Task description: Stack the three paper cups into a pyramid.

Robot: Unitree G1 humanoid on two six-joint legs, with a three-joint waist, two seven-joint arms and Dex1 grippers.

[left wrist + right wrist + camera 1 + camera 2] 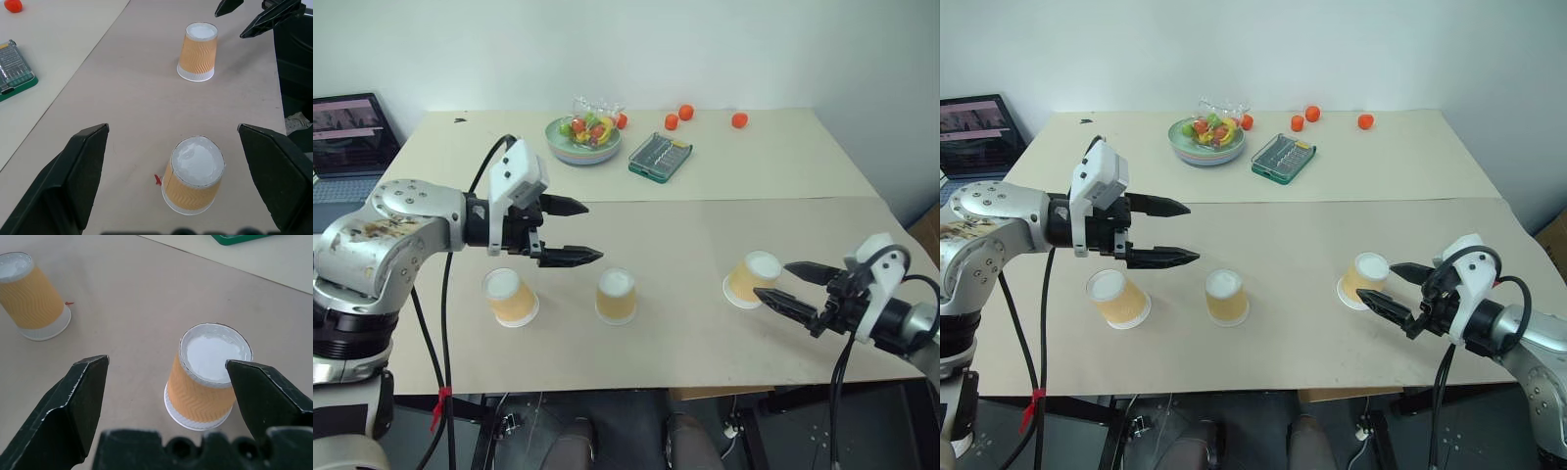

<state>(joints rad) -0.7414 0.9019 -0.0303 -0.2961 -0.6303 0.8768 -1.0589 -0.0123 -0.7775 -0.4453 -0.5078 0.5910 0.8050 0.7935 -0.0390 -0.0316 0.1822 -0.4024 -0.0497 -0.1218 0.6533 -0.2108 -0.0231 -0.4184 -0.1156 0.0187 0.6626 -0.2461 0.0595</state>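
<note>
Three paper cups stand upside down in a row near the table's front: the left cup [510, 297], the middle cup [617, 295] and the right cup [752, 280]. Each is yellow-orange with a white base facing up. My left gripper [593, 232] hovers open above the table between the left and middle cups, holding nothing. In its wrist view the middle cup [193, 176] sits just ahead of the fingers and the right cup [198, 51] farther off. My right gripper [771, 280] is open, low at the right cup [208, 377], its fingertips reaching to either side of it without closing.
At the back of the table are a bowl of fruit [583, 140], a green tool case [660, 157] and small orange fruits [685, 113]. A laptop [347, 132] sits off the table's left side. The table's front edge runs just below the cups.
</note>
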